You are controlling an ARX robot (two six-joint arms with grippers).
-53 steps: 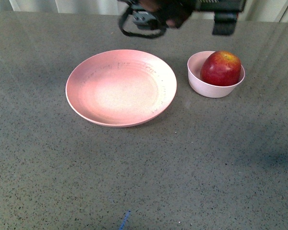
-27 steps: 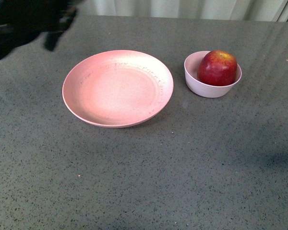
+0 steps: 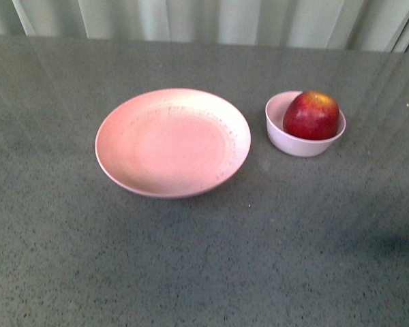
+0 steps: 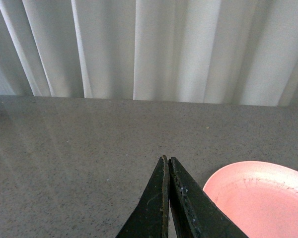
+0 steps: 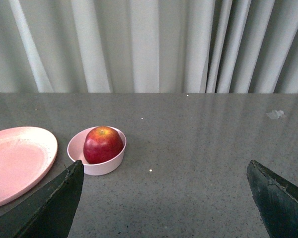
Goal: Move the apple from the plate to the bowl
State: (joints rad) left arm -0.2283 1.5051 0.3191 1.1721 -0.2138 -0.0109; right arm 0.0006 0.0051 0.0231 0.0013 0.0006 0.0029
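Sitting in bowl, apple far from both jaws.

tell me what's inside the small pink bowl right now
The apple sits in the bowl, filling most of it and rising above the rim. Part of the pale inner wall shows beside it. The bowl's bottom is covered by the apple, so nothing can be told about it.

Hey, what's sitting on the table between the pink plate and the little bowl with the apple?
Nothing: in the front view, only bare grey tabletop separates the plate from the bowl holding the apple.
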